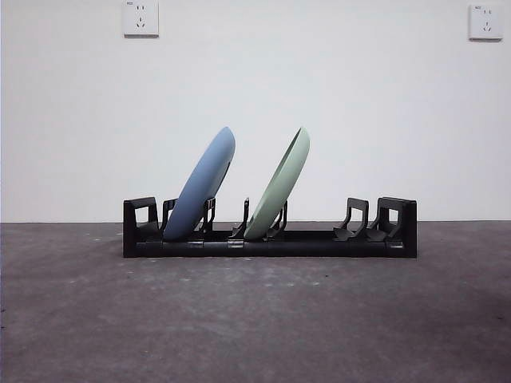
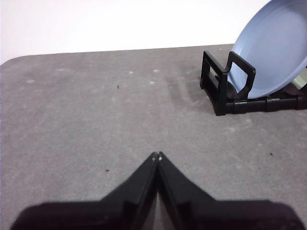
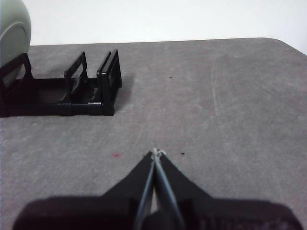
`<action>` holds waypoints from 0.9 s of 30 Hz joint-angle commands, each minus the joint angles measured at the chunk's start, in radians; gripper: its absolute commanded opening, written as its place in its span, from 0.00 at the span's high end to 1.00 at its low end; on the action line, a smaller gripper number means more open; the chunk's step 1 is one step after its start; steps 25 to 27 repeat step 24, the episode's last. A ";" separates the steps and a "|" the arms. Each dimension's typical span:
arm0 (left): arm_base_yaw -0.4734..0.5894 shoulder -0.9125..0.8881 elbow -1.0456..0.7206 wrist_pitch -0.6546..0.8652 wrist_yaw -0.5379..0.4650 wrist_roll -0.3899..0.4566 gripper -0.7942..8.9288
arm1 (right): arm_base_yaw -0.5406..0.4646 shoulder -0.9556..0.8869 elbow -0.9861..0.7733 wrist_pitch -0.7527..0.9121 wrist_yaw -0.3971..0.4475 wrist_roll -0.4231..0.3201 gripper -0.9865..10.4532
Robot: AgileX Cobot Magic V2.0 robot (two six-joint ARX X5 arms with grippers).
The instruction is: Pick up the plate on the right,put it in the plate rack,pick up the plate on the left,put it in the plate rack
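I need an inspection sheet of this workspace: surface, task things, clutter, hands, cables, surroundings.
Surface: grey mottled table top, small specks.
Job's things: long low black plastic plate rack; round blue plate stands tilted in its slots near one end; round pale green plate tilted in slots near the middle; slots at the other end free.
Clutter: nothing seen.
Hands: left hand shut, holds nothing, off the rack's blue-plate end; right hand shut, holds nothing, off the opposite end.
Cables: nothing seen.
Surroundings: plain white wall, two white wall sockets.
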 commanded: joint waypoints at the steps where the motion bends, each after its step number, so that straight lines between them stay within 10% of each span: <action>1: 0.003 0.003 -0.011 0.007 -0.002 -0.010 0.92 | -0.002 -0.004 -0.007 0.003 0.006 -0.018 0.91; 27: 0.003 0.008 -0.011 0.007 -0.002 -0.010 0.92 | 0.001 -0.003 -0.007 0.004 0.006 -0.001 0.91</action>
